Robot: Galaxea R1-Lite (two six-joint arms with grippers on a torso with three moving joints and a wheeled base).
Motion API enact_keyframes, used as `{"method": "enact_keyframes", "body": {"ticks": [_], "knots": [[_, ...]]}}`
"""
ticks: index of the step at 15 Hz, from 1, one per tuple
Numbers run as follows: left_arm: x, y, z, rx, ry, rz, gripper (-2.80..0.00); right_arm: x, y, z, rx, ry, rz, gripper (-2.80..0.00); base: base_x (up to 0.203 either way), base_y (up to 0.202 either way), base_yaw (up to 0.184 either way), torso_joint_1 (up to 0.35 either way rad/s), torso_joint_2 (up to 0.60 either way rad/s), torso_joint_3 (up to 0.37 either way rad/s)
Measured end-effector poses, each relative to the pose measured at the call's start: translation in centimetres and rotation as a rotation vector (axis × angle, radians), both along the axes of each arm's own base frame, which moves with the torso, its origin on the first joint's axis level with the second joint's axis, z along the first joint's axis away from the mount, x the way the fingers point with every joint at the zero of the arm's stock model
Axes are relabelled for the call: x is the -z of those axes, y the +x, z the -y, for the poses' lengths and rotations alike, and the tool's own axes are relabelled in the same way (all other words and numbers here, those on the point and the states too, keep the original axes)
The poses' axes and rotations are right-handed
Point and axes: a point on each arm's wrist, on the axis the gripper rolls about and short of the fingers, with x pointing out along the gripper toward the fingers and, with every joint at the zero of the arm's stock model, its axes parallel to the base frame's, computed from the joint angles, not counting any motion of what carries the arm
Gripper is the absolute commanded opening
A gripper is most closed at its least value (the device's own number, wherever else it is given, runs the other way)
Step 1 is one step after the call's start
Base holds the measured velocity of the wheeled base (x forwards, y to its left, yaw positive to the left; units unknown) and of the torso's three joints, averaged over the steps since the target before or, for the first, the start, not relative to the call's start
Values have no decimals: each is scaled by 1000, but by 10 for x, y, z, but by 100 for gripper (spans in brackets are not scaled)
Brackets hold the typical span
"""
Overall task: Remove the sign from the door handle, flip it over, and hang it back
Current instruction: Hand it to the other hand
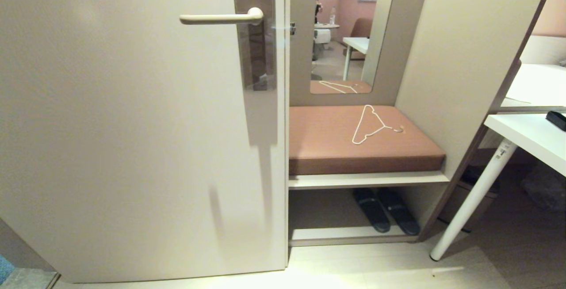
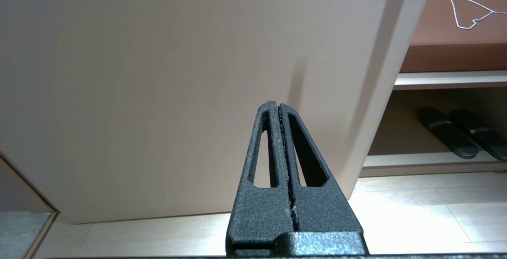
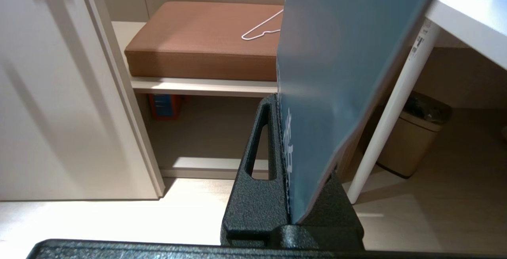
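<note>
Right gripper (image 3: 283, 104) clamps the flat blue door-hanger sign (image 3: 340, 73) by 1 end, below the bare beige lever handle (image 1: 219, 18). Thin, light, probably slippery: keep hold clear of its hole. Left gripper (image 2: 277, 106) sits closed, empty.

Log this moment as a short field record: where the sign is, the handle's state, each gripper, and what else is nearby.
sign: blue side showing, clamped in right gripper, off the handle
door handle: bare, nothing hanging on it
left gripper: shut, empty, facing the door
wire hanger: lying on the brown cushion
slippers: on the shelf below the cushion
</note>
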Motion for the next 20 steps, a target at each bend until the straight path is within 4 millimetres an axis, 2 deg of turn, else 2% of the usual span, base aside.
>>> {"method": "enact_keyframes", "body": {"ticks": [5, 12, 16, 20], "knots": [[0, 0, 0, 0, 1, 0, -280, -32, 12, 0, -9, 3, -33, -280, 0, 0, 0, 0, 0, 0], [0, 0, 0, 0, 0, 0, -280, -68, 57, 0, -10, 2, -109, -280, 0, 0, 0, 0, 0, 0], [0, 0, 0, -1, 0, 0, -280, -94, 107, -1, -7, 10, -123, -280, 0, 0, 0, 0, 0, 0], [0, 0, 0, 0, -1, 0, -280, -120, 174, -2, -67, 13, -96, -280, 0, 0, 0, 0, 0, 0]]}}
